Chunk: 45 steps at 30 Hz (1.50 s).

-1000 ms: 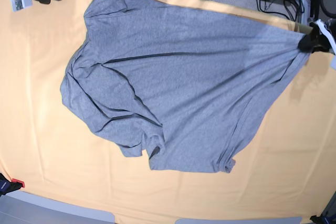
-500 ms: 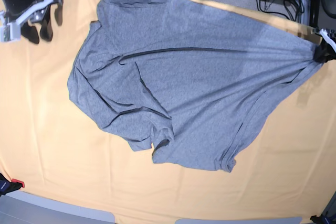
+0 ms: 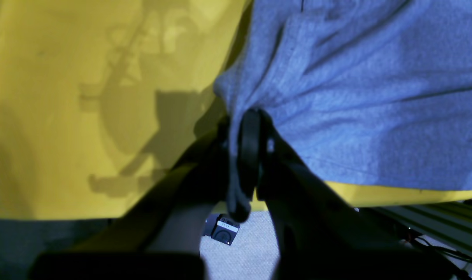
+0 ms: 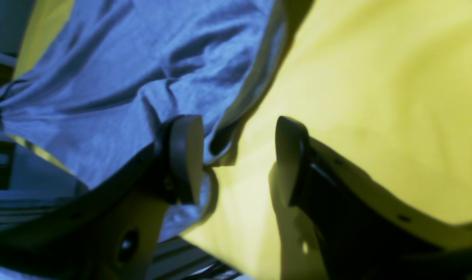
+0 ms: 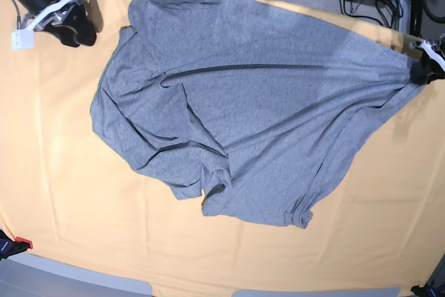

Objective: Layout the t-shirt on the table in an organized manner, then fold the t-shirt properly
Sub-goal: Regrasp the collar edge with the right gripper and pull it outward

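The heather-grey t-shirt point(image 5: 250, 116) lies rumpled and spread across the middle of the pale yellow-orange counter point(image 5: 62, 186), one corner drawn taut rightward.

Matt heathered cotton-like t-shirt point(image 5: 264, 123), soft creased cloth over table point(image 5: 62, 193), matt dark plastic-looking end effector pads point(image 4: 185, 155)

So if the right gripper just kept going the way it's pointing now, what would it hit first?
Probably the t-shirt edge: the open right gripper points along the table cloth, with one finger already over grey fabric. Depth is unclear.
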Available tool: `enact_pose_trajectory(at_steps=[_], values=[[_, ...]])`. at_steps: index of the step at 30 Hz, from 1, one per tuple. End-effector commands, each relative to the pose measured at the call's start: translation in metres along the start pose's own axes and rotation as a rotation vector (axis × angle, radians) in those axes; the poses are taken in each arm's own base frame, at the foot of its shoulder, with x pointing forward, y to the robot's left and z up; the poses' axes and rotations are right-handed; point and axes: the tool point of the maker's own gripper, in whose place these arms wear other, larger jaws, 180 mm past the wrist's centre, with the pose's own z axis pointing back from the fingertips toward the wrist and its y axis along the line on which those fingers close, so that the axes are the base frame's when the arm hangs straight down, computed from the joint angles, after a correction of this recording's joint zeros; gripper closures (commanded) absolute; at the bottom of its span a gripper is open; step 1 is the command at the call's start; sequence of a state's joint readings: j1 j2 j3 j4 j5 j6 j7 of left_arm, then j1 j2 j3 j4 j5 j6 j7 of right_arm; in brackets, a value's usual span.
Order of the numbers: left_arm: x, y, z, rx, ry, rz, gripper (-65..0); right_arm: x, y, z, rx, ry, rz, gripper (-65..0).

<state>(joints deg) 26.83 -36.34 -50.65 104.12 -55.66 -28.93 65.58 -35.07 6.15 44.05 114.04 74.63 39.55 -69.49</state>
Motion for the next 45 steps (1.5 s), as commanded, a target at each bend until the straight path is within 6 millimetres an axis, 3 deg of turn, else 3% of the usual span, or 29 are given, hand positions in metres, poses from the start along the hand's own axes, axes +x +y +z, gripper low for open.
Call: enact_pose_trajectory(at_steps=[1,7,11,18,23,28,36,41,45], values=[[0.015,0.003,0.006,0.008,-0.042,-0.025,0.0,-0.001,0.009,-0.001,0.031,0.005,0.014,-31.9],[0.016,0.01,0.006,0.048,-0.044,-0.045,0.0,-0.036,0.019,-0.025,0.035,0.166,0.075,-31.9],[0.011,0.035,0.009,0.184,-0.01,-0.063,0.0,-0.038,0.012,-0.026,-0.01,0.18,0.103,-31.9],[0.016,0.059,0.016,0.322,-0.024,-0.05,0.0,-0.034,0.02,-0.027,0.034,0.155,0.08,-31.9],[0.016,0.06,0.016,0.325,-0.028,-0.046,0.0,-0.031,0.042,-0.026,0.15,0.139,0.029,-31.9],[0.022,0.068,0.019,0.373,-0.043,-0.078,0.0,-0.044,0.049,-0.027,0.183,0.201,0.028,-31.9],[0.056,0.083,0.026,0.457,-0.145,-0.035,0.0,-0.079,0.075,-0.027,0.265,0.317,0.003,-31.9],[0.065,0.079,0.025,0.426,-0.183,-0.017,0.0,-0.083,0.092,-0.035,0.324,0.324,0.01,-31.9],[0.063,0.076,0.024,0.41,-0.174,-0.005,0.0,-0.082,0.082,-0.04,0.261,0.31,0.041,-31.9]])
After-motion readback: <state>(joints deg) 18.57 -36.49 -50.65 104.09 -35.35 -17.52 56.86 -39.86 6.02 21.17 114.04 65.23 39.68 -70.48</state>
